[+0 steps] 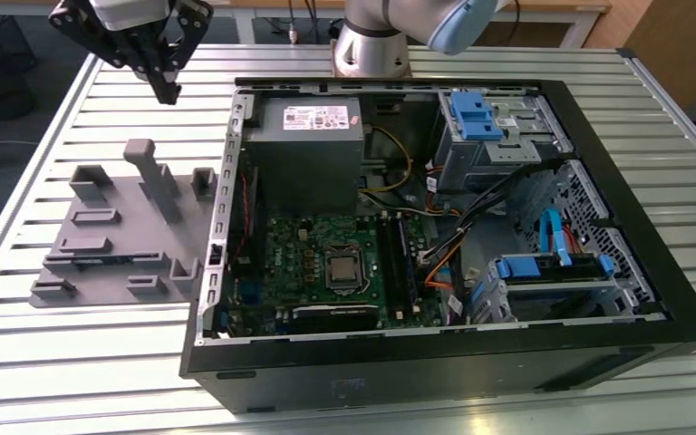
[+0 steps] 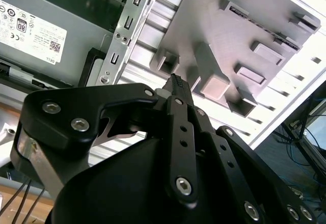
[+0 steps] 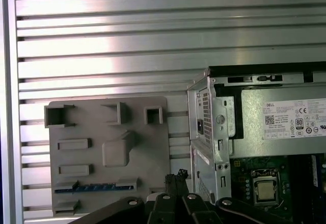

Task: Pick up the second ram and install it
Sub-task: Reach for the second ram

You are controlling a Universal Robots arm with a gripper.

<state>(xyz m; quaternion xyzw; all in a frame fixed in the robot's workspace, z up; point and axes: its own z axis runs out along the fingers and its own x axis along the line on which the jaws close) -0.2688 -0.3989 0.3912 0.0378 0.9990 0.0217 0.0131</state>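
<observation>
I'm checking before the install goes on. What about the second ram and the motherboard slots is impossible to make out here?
1. The second ram: in the first wrist view just a blue edge shows, and the grey fixture block hides its board and chips.
2. The motherboard slots: in the exterior view they are too small to tell whether any is filled or how the latches stand.
</observation>
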